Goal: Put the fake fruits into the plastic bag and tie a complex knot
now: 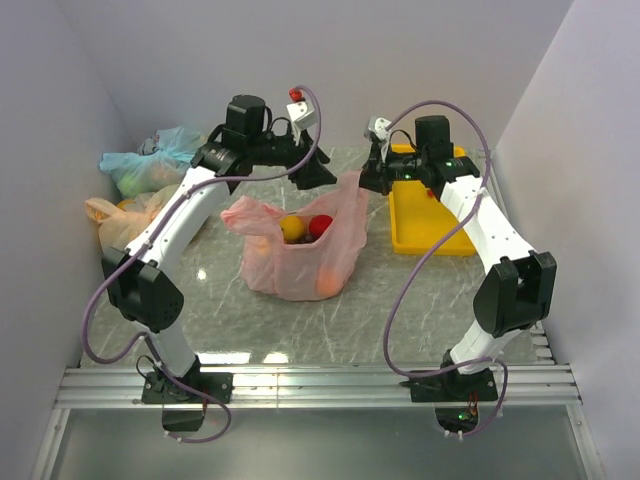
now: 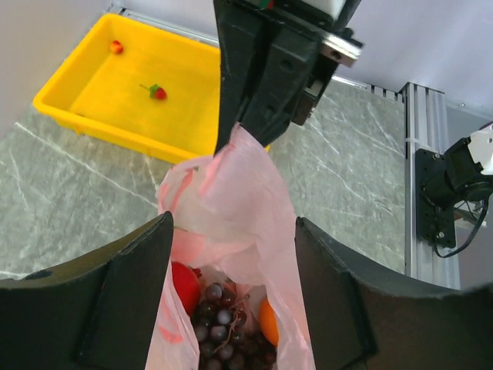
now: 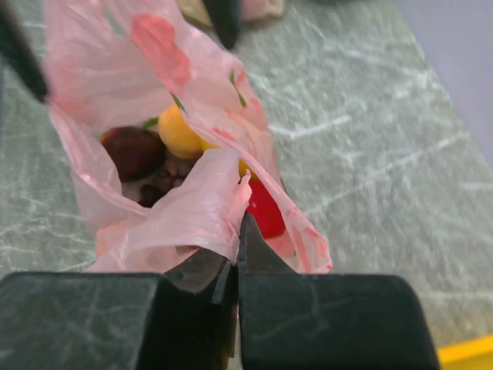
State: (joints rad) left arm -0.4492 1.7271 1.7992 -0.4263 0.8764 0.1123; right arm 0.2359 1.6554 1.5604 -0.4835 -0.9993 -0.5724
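Right gripper (image 3: 237,231) is pinched tight on a handle flap of the salmon-pink plastic bag (image 1: 300,268), which stands on the marble tabletop (image 1: 420,300) with the fake fruits (image 1: 305,227) inside. Left gripper (image 2: 233,239) gapes wide astride the bag's other side, holding nothing. Gathering handles for the knot seems under way; next, the left must close on its flap.

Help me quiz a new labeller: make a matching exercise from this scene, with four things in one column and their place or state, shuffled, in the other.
Things:
1. right gripper
2. left gripper
3. yellow tray
4. grape bunch

Place or state:
A. open, one finger on either side of the plastic bag
B. lying deep inside the bag
C. shut on the bag's rim
D. standing outside the bag, on the right arm's side

Pairs: 1-C, 2-A, 3-D, 4-B
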